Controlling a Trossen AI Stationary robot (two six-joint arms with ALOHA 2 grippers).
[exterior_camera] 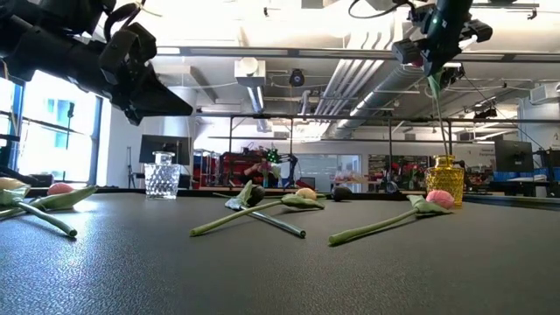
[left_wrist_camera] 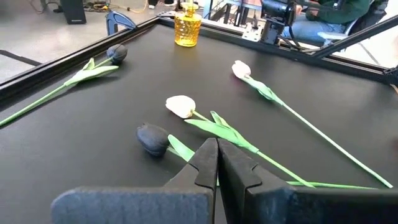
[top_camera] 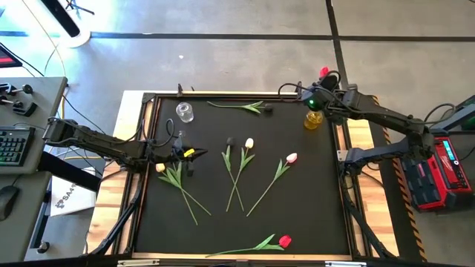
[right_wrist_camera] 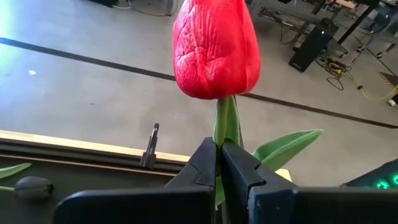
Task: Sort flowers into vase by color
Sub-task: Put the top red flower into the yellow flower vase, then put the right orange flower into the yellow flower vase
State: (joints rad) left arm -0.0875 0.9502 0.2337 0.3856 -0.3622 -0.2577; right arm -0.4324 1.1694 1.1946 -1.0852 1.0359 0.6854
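Observation:
My right gripper (exterior_camera: 431, 63) is raised over the yellow vase (top_camera: 313, 119) near the table's far right corner and is shut on a red tulip (right_wrist_camera: 216, 50). My left gripper (left_wrist_camera: 217, 163) is shut and hangs above the table's left side, over a yellow tulip (top_camera: 191, 153) and a pink one (top_camera: 160, 167). Lying flat mid-table are a dark-headed tulip (left_wrist_camera: 152, 138), a white one (left_wrist_camera: 180, 106) and a pinkish-white one (left_wrist_camera: 240, 68). Another dark one (top_camera: 267, 109) lies by the far edge and another red one (top_camera: 285, 241) by the near edge. My right gripper pinches the red tulip's stem just below the head (right_wrist_camera: 219, 127) between its two fingers, which lie roughly level across the stem. The flower is upright and lifted clear of the table. Its stem (exterior_camera: 436, 114) hangs down to the yellow vase's mouth (exterior_camera: 444, 160).
A clear glass vase (top_camera: 184, 111) stands near the far left corner. A raised black frame (top_camera: 245, 95) runs round the dark mat. A desk with a keyboard (top_camera: 11, 144) stands left of the table. A person sits beyond the far edge in the left wrist view.

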